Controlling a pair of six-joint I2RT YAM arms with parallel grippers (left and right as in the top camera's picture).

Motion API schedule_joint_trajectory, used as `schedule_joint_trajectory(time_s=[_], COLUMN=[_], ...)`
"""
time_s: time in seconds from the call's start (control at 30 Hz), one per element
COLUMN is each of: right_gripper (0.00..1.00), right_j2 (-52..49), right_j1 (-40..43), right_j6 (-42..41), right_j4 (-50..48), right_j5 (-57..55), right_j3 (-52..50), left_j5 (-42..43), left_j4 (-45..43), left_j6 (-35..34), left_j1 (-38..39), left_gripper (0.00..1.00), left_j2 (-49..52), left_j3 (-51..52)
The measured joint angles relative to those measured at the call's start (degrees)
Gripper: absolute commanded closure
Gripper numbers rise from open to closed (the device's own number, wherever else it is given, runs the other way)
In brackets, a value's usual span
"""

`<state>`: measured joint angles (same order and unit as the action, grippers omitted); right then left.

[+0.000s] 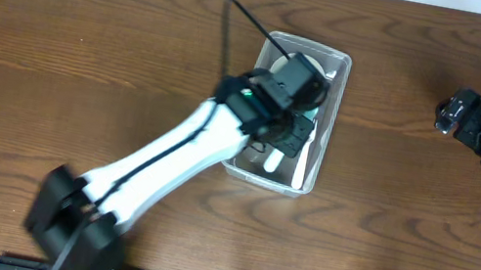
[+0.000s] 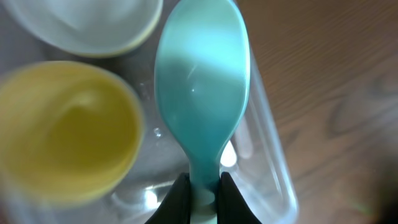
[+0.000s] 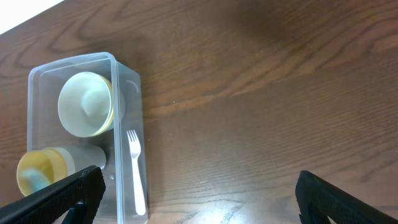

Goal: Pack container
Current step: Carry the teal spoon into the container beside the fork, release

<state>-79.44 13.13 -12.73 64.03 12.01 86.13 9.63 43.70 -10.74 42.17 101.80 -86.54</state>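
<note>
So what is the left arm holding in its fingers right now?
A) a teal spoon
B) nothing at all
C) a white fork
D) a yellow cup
A: in the left wrist view the left fingers pinch the handle of a teal spoon over the container.

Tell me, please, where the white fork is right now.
In the right wrist view, the fork lies inside the container, along its long wall at picture right, beside the yellow cup.
</note>
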Motion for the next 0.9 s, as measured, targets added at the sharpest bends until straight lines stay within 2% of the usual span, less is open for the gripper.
schedule_joint_trajectory(time_s=[0.13, 0.2, 0.23, 0.3, 0.5, 0.63, 0.8, 0.87, 0.9], right_gripper=[0.01, 0.01, 0.01, 0.01, 0.01, 0.01, 0.01, 0.01, 0.01], right_j2=[0.0, 0.0, 0.0, 0.0, 0.0, 0.0, 0.0, 0.0, 0.0], right_j1=[0.0, 0.0, 0.0, 0.0, 0.0, 0.0, 0.0, 0.0, 0.0], right_j6=[0.0, 0.0, 0.0, 0.0, 0.0, 0.0, 0.0, 0.0, 0.0], right_j4=[0.0, 0.0, 0.0, 0.0, 0.0, 0.0, 0.0, 0.0, 0.0], right_j5=[0.0, 0.0, 0.0, 0.0, 0.0, 0.0, 0.0, 0.0, 0.0], right_j3=[0.0, 0.0, 0.0, 0.0, 0.0, 0.0, 0.0, 0.0, 0.0], left_j5=[-0.3, -0.5, -0.6, -0.6, -0.7, -0.6, -1.3, -3.5, -4.8], left_j4=[-1.8, -2.2, -2.4, -2.9, -0.8, 4.4, 9.9, 14.1, 16.3], left_j6=[-0.2, -0.2, -0.2, -0.6, -1.1, -1.2, -1.2, -1.2, -1.3], left_j1=[1.6, 2.3, 2.6, 2.8, 2.7, 2.7, 2.1, 1.2, 0.6], left_gripper=[0.92, 0.83, 0.83, 0.69, 0.55, 0.53, 0.53, 0.56, 0.60], left_j2=[5.3, 6.4, 6.7, 7.0, 7.0, 5.8, -1.3, -5.5, -7.0], left_j3=[0.0, 0.0, 0.0, 0.0, -1.1, -6.0, -11.7, -12.7, -13.0])
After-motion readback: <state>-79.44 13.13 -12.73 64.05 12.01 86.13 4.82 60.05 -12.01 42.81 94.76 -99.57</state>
